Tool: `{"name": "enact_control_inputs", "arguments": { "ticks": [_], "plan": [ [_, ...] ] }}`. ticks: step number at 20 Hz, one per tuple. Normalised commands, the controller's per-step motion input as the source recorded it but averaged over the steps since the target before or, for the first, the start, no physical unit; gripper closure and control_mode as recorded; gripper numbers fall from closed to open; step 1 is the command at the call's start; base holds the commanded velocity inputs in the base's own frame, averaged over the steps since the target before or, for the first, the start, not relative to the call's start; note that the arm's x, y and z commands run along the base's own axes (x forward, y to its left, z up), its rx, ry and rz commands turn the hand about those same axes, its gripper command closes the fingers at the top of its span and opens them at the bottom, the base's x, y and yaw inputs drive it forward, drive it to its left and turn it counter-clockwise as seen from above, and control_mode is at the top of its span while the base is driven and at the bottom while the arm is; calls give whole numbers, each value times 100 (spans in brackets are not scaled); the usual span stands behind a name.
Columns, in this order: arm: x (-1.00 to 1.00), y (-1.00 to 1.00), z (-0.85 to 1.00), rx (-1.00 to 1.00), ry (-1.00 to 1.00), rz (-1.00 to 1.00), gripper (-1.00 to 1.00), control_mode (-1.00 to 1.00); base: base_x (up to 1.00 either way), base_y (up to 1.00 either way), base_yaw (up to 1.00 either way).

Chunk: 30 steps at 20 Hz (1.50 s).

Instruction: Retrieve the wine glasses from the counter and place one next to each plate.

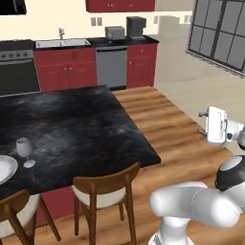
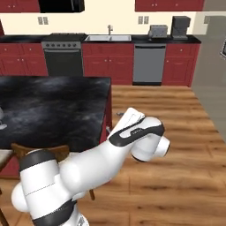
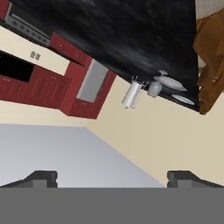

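On the black island top you see one translucent wine glass [image 1: 24,151] standing upright just beside a white plate [image 1: 6,168], while the counter [image 1: 100,42] with its inset sink lies well beyond, by the far wall.

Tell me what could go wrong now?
The small translucent stemmed wine glass already stands close beside the round white plate near the black island top's edge, so a careless swing could topple it. The wooden chairs crowd that side, so the base might bump them.
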Motion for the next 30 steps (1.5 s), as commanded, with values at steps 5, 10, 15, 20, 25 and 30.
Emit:
{"name": "enact_control_inputs", "arguments": {
  "ticks": [5,10,15,20,25,30],
  "plan": [
    [0,0,0,0,0,0,-100,100,7,100,-2],
    [0,0,0,0,0,0,-100,100,69,-20,0],
    [0,0,0,0,0,0,-100,100,96,-73,0],
    [0,0,0,0,0,0,-100,100,70,-80,-11],
    [0,0,0,0,0,0,-100,100,4,-49,-83],
    [0,0,0,0,0,0,-100,100,2,9,-99]
  ]
}}
